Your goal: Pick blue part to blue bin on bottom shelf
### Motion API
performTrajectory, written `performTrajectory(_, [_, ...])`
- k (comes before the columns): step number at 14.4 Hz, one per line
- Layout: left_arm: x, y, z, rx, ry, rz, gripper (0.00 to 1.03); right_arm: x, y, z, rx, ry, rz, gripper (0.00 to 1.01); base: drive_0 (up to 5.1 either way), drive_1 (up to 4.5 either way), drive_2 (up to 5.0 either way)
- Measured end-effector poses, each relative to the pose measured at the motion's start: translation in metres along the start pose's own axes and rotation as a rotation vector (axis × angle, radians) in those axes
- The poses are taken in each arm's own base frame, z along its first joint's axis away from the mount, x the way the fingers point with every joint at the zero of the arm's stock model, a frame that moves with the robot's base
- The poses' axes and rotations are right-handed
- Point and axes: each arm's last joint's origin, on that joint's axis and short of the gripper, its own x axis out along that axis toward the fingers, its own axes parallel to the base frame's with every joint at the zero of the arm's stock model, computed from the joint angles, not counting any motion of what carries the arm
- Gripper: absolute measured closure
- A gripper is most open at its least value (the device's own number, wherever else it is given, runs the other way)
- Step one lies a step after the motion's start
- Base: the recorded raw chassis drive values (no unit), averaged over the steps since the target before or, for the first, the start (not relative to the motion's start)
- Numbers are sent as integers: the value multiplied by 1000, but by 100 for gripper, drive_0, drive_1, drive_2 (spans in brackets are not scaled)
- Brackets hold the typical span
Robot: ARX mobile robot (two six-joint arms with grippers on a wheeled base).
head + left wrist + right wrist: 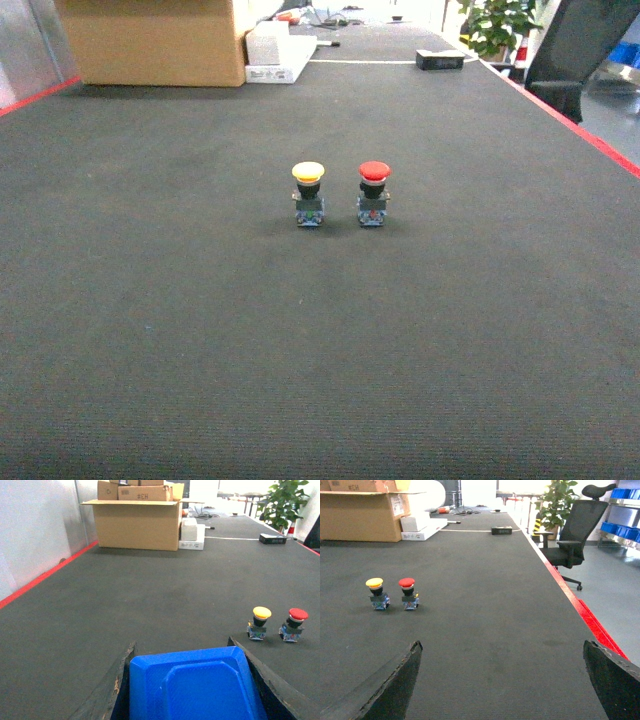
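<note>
Blue part (195, 690) | clamped between left fingers (117, 690) | right fingers (395, 685) spread, holding nothing

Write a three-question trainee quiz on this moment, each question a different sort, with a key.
1. True or false: the left hand is shut on a blue part.
2. Multiple choice: what stands right of the yellow push button in the head view? A) a green push button B) a red push button C) a blue bin
3. Fill in: the right hand is ___, with nothing between its fingers.

Key: 1 true; 2 B; 3 open
</note>
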Motion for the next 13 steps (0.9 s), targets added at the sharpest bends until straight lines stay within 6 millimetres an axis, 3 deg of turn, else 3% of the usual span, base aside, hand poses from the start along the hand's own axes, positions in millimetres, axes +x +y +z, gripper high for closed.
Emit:
performTrajectory(4, [0, 0, -1, 2, 4, 0, 57, 0, 0, 0, 0, -1, 0, 3, 2, -407, 412])
performTrajectory(13, [0, 0, 0, 0, 0, 1, 57, 0, 0, 0, 0, 0, 1, 3, -133, -133, -133])
